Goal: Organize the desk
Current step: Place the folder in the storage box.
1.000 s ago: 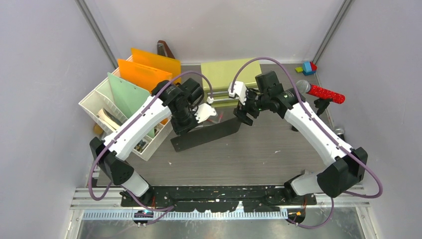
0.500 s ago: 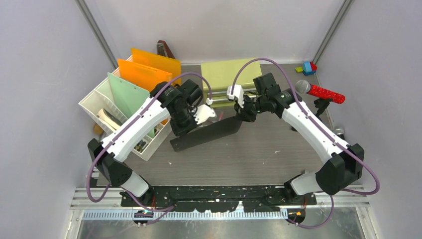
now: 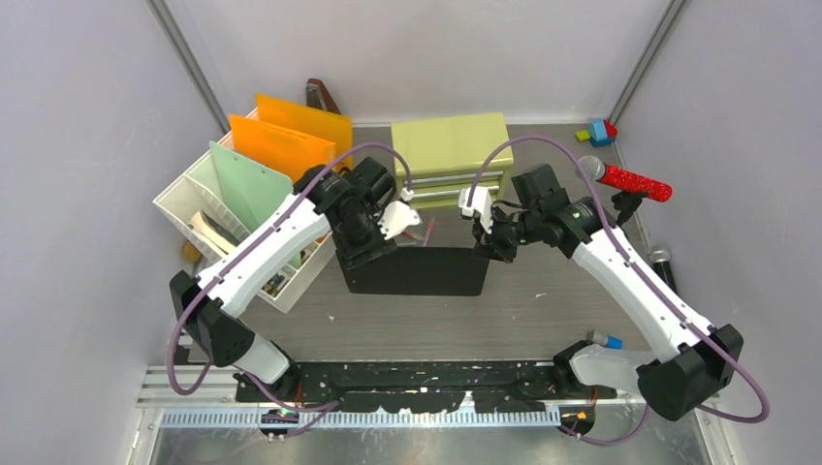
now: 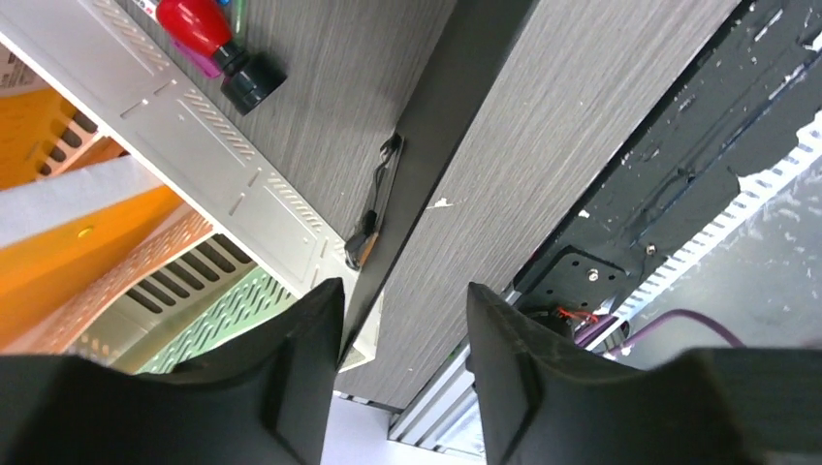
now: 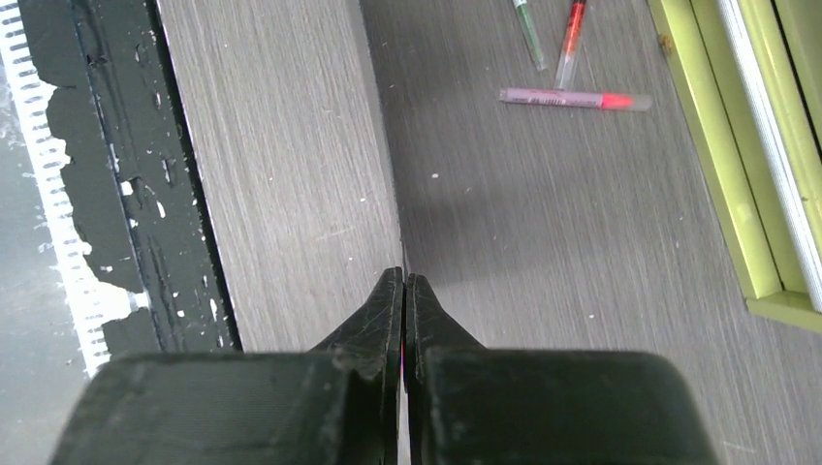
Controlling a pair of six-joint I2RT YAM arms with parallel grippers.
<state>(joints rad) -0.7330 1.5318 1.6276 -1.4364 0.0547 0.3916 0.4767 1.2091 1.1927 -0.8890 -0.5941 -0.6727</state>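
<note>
Desk [image 3: 543, 310] grey wood-grain, black board [image 3: 417, 272] upright; lilac walls [image 3: 436, 48].

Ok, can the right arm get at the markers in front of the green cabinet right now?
Probably not yet: the right claw is shut on the edge of the upright black board. The markers lie close by on open desk, so freeing the claw should suffice.

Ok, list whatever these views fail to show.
Red marker: left wrist view, top edge cuts off its body.
White organizer: top view, left arm and folders cover most contents.
Pink pen: right wrist view, lettering too small to read.
Green cabinet: right wrist view, cut off at right edge.
</note>
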